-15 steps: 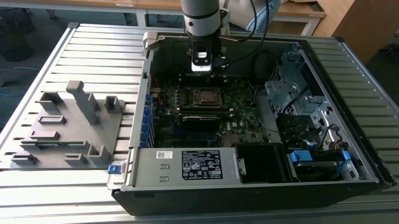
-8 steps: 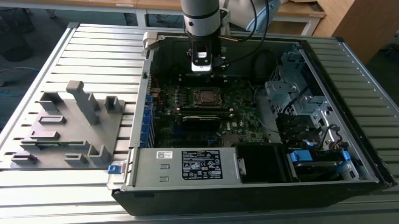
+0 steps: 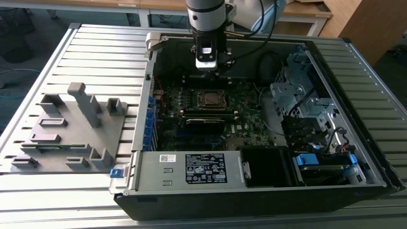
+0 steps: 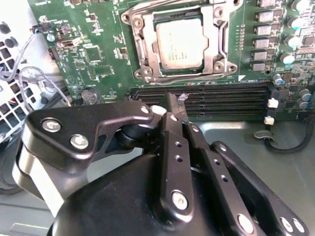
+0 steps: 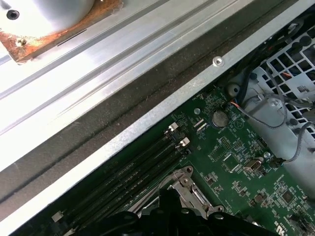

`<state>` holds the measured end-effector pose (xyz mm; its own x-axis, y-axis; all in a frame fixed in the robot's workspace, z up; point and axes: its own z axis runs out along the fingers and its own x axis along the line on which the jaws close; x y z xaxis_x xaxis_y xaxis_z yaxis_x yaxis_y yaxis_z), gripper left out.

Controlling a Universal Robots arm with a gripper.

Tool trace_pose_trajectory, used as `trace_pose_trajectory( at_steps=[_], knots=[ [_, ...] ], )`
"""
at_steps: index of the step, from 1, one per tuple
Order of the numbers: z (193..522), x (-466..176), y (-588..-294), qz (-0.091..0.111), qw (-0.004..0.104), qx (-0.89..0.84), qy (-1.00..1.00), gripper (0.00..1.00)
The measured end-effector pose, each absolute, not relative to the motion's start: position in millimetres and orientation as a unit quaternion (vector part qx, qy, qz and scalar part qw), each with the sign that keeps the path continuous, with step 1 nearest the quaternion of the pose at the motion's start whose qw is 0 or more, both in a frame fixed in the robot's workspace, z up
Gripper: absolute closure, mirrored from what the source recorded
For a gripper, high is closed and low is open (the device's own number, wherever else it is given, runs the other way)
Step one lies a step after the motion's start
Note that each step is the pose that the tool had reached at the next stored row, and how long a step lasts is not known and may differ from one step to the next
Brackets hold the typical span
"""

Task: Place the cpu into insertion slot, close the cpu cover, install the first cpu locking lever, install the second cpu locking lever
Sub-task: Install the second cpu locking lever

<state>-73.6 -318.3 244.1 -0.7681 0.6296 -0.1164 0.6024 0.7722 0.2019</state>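
The cpu [image 4: 178,42], a silvery square chip, lies in the insertion slot [image 3: 210,98] on the green motherboard. The cpu cover [image 4: 141,48], a silvery frame with a square cut-out, lies flat around the chip. A thin metal lever [image 4: 129,28] runs along one side of the frame. My gripper [image 4: 172,102] hangs above the long black memory slots [image 4: 221,101] beside the socket, a short way off the cover. Its black fingers [image 4: 173,142] meet at the tips with nothing between them. In the exterior view the gripper [image 3: 210,71] hovers just behind the socket, near the case's back wall.
The open computer case [image 3: 330,188] lies on a slatted metal table [image 3: 95,57]. A grey fixture [image 3: 70,129] stands on the exterior view's left. Drive cages and cables [image 3: 305,102] fill the exterior view's right of the case; the power supply [image 3: 190,169] sits at the front.
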Motion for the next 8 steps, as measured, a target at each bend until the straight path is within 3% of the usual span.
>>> trace_pose_trajectory(
  at_steps=[8],
  knots=[
    [249.8,-73.6,-318.3,0.077,0.089,0.329,0.937,0.9]
  ],
)
